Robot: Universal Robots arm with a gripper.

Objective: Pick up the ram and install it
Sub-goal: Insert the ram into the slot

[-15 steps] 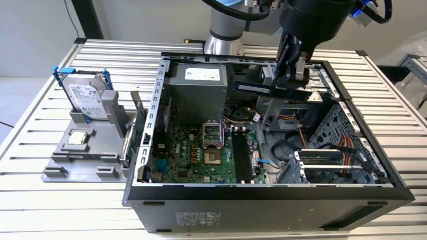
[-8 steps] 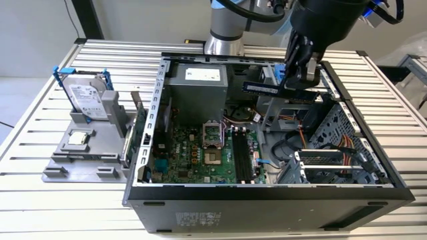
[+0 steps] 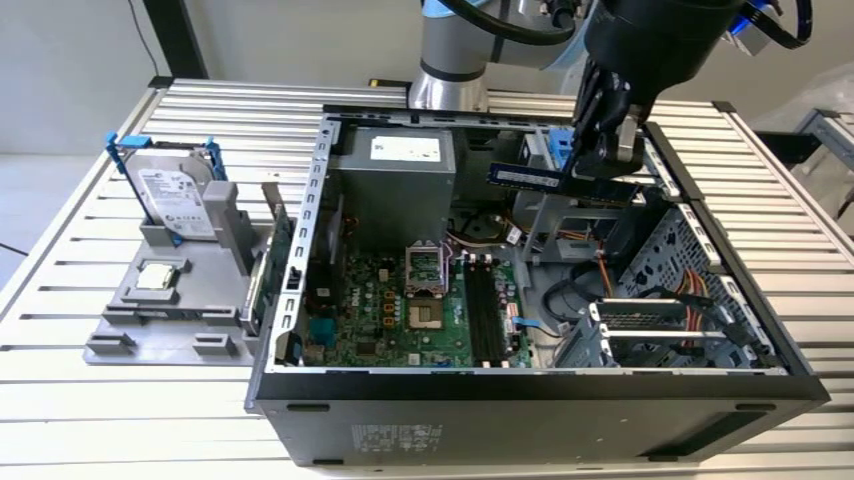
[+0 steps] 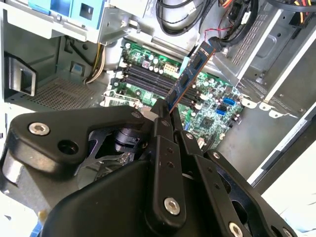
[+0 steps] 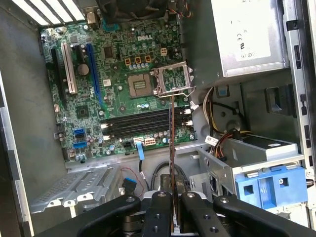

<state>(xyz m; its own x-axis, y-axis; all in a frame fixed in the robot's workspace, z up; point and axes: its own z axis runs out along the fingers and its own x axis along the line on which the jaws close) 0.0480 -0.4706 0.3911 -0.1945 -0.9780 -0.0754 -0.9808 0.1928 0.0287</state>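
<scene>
One slip could spoil this: at the exterior view's left, the hard drive (image 3: 178,195) and processor chip (image 3: 160,277) sit in their holder on the bench (image 3: 80,420). Mid-frame, the open case (image 3: 534,420) shows its memory slots (image 3: 483,318). Further right, your hand (image 3: 597,170) pinches the ram (image 3: 534,177) near its middle, aloft and well apart from those slots. The stick may twist, snag the loose cables (image 3: 603,262), or seat askew.
</scene>
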